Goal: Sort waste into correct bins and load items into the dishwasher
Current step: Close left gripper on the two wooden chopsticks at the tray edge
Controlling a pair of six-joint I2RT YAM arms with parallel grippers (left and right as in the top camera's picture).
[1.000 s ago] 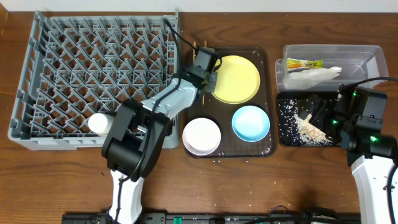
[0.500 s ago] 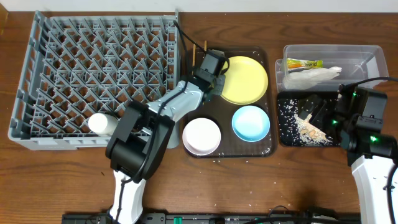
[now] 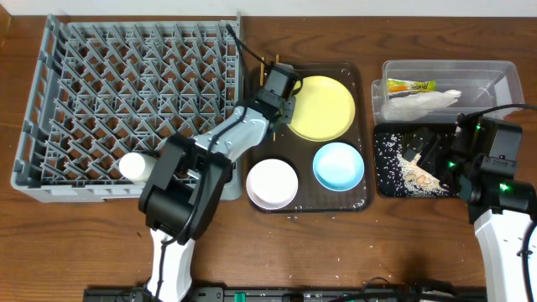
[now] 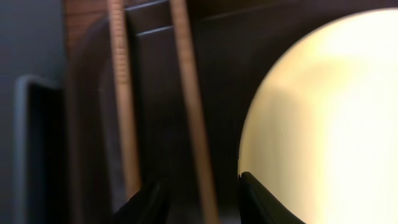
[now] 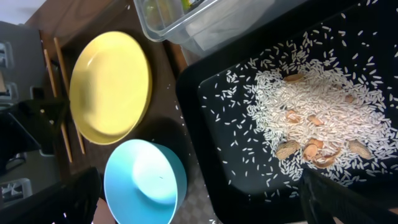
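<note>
Left wrist: chopstick [image 4: 188, 106] between spread left gripper [image 4: 202, 202] fingers, yellow plate [image 4: 323, 112] beside.

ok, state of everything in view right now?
left gripper, open around one of the chopsticks
right gripper, open above the black tray
chopsticks, flat on the brown tray
yellow plate, empty, on the brown tray
white bowl, empty
blue bowl, empty
cup, in the rack
rack, otherwise empty
clear tub, holds wrapper and napkin
black tray, holds rice scraps
</note>
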